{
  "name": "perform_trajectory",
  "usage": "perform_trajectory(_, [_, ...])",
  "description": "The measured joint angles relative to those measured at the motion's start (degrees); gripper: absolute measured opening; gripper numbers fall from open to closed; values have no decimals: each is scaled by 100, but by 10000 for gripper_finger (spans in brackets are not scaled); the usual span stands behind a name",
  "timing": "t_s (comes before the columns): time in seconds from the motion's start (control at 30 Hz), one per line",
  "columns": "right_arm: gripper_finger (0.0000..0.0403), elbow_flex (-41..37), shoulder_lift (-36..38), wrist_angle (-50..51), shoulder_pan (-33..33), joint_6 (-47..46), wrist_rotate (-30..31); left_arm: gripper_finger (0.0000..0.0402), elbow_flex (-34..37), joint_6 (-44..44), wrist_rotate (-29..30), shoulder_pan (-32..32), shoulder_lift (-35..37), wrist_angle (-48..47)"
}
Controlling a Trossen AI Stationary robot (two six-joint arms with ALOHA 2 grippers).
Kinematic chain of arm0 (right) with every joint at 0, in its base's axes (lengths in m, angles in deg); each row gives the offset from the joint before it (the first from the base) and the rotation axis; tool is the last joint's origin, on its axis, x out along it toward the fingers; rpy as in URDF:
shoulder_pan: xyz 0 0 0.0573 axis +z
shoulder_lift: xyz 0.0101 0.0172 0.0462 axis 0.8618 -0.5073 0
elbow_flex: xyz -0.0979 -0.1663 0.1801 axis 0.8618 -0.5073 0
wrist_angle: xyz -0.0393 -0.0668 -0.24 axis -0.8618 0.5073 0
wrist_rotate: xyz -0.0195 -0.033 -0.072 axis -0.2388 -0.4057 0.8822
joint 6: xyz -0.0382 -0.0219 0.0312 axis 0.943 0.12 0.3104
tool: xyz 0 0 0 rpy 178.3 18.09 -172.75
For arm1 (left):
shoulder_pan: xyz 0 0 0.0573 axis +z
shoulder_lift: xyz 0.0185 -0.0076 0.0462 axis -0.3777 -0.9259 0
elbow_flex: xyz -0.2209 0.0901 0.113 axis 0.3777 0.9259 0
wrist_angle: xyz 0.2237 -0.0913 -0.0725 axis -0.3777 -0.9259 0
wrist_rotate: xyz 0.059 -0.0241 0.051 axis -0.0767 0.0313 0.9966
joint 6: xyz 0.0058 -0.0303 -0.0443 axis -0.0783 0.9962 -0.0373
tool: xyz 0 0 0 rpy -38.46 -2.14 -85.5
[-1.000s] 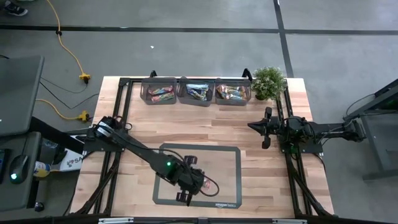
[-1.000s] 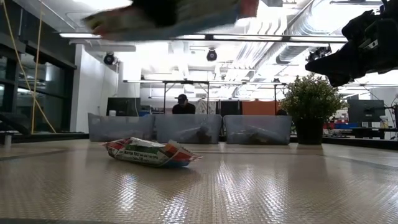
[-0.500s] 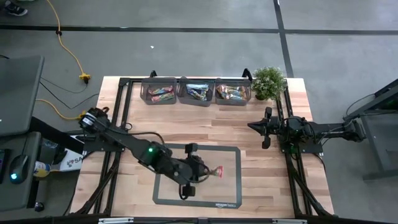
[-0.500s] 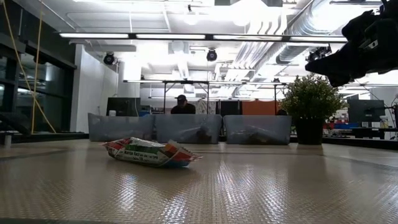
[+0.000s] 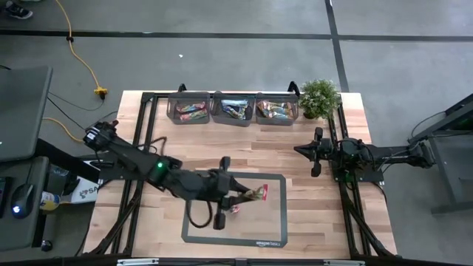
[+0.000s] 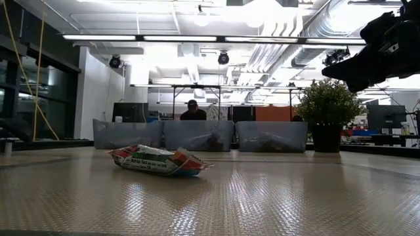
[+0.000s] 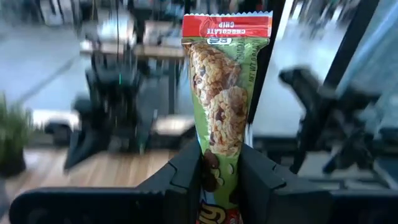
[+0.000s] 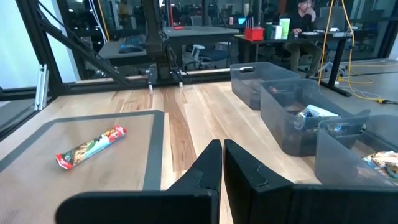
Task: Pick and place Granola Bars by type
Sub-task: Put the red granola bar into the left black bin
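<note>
My left gripper (image 5: 240,198) is above the middle of the grey-bordered mat (image 5: 277,222) and is shut on a green-tan granola bar (image 5: 256,194) with a red end. In the left wrist view this bar (image 7: 225,99) stands out past the fingers. A second bar with red ends (image 6: 159,160) lies flat on the mat, also seen in the right wrist view (image 8: 91,147). My right gripper (image 5: 299,149) is shut and waits over the table's right side, high at the low view's right edge (image 6: 374,46). My left gripper pinches the green-tan bar between its two fingers (image 7: 189,171) at the lower part of the wrapper (image 7: 217,165). The bar runs along the fingers and sticks out past their tips, with its red sealed end (image 7: 227,25) farthest out. It is lifted clear of the mat.
Three grey bins (image 5: 188,109) (image 5: 234,109) (image 5: 276,109) stand in a row at the far edge, each holding bars. A potted plant (image 5: 319,96) stands at the far right corner. Bare wood lies between the mat and the bins.
My left gripper has carried the green-tan bar up from the near part of the mat and toward the far edge, turning so the bar points toward the table's right. It has risen out of the low view. The bar on the mat has stayed put.
</note>
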Motion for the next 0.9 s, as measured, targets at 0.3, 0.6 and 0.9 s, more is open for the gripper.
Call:
perform_trajectory(0.3, [0, 0, -2, 2, -2, 0, -2, 75, -2, -1138, 44, 2, 96, 1731])
perform_trajectory(0.6, [0, 0, -4, 0, -2, 0, -2, 75, -2, -1494, 307, 4, 91, 2047])
perform_trajectory(0.9, [0, 0, -2, 2, 0, 0, -2, 75, 0, -2834, 2105, 10, 198, 2522])
